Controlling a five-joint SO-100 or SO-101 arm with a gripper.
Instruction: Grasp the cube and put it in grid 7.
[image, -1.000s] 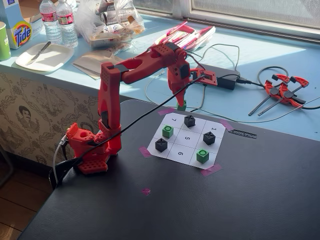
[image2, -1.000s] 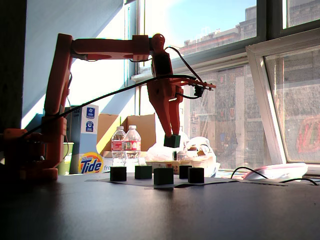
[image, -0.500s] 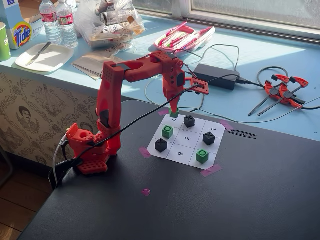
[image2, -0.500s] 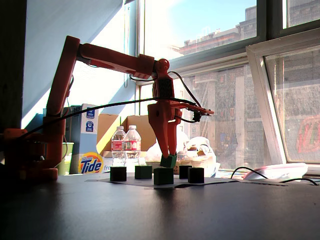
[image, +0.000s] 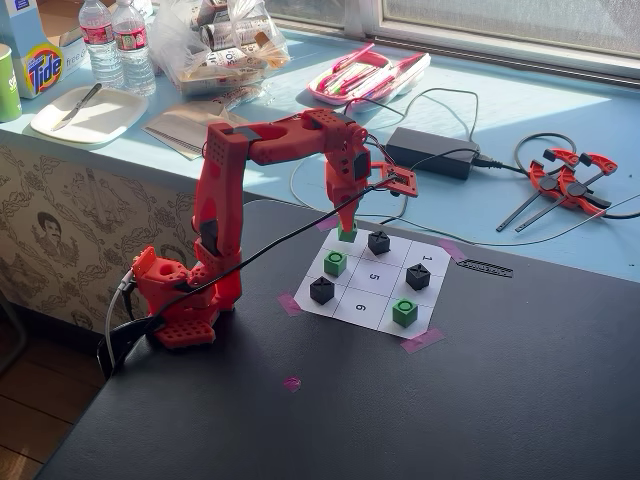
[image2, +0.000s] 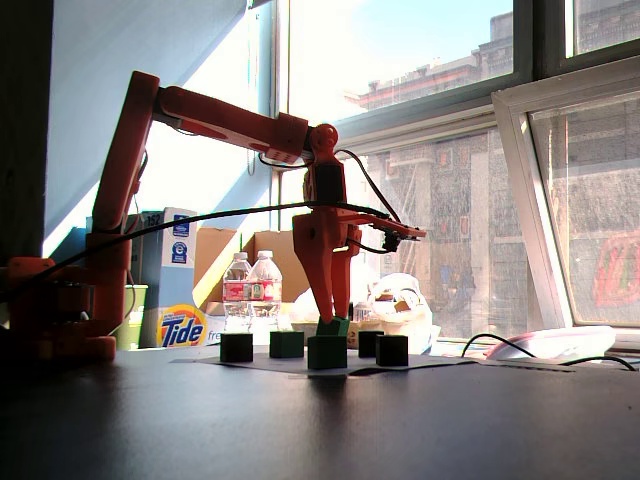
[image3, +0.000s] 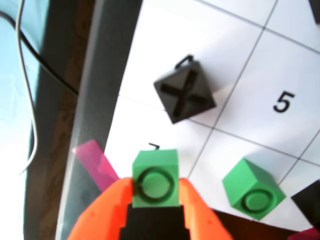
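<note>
My red gripper (image: 347, 226) is shut on the green cube (image: 347, 235) and points straight down over the far left corner cell of the white paper grid (image: 390, 262). In the wrist view the cube (image3: 155, 178), with a dark ring on top, sits between my two orange fingers (image3: 112, 205). The printed "7" of grid 7 (image3: 150, 150) peeks out just beyond it. In a fixed view the cube (image2: 335, 326) hangs at the gripper's (image2: 334, 322) tip, very close to the paper. I cannot tell whether it touches.
Two more green cubes (image: 335, 263) (image: 404, 312) and three black cubes (image: 378, 242) (image: 417, 277) (image: 322, 290) stand on other cells. The nearest black cube (image3: 185, 95) is one cell away. Pink tape (image3: 92, 162) marks the corner. Cables and a power brick (image: 430, 152) lie behind.
</note>
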